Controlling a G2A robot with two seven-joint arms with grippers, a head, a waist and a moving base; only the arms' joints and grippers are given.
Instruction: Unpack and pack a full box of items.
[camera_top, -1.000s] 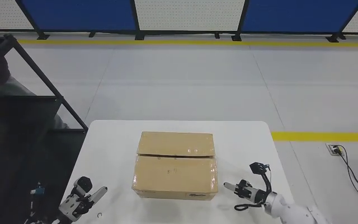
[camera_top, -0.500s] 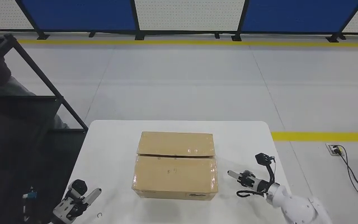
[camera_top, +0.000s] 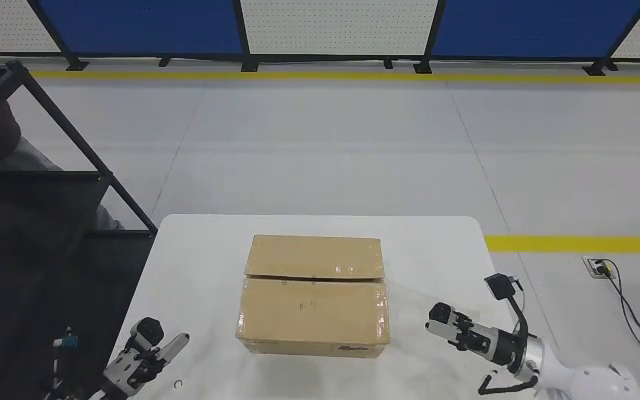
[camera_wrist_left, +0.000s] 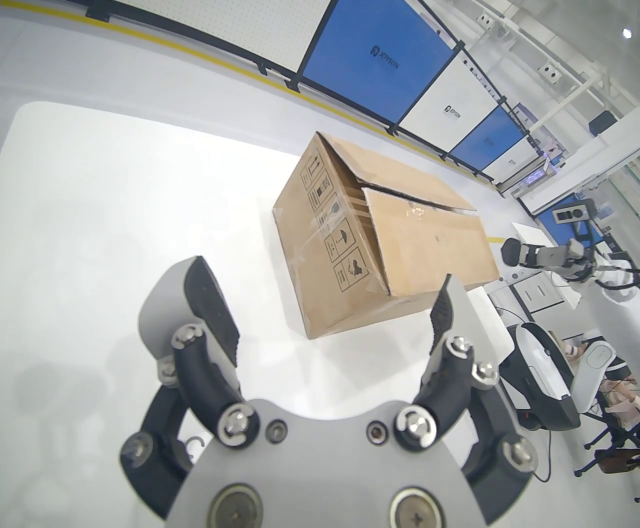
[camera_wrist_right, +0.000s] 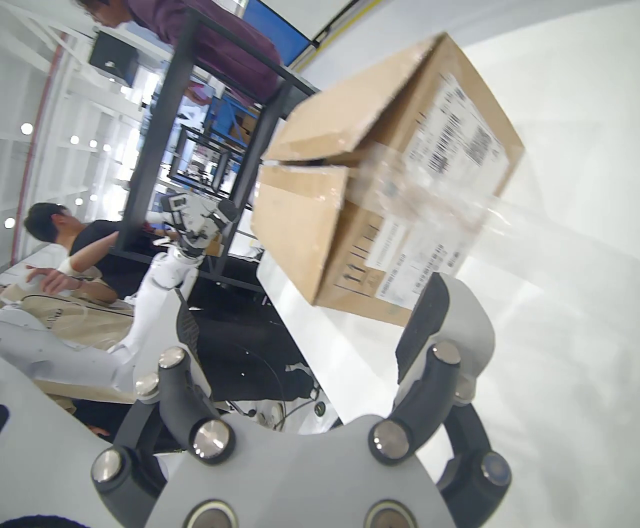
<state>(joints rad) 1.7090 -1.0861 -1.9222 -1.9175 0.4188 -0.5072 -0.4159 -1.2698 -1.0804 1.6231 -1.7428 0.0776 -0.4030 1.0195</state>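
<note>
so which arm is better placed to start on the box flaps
Probably right: the right gripper is open beside one end of the box; the left gripper, also open, is farther off near the table corner.

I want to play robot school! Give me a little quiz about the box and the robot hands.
1. True or false: the cardboard box has its top flaps standing straight up.
2. What does the left gripper hold? A) a bottle B) nothing, it is open C) the box
3. Fill in: the right gripper is open beside the box, and the box stands on the white ____.
Key: 1 false, the flaps lie folded down. 2 B. 3 table.
</note>
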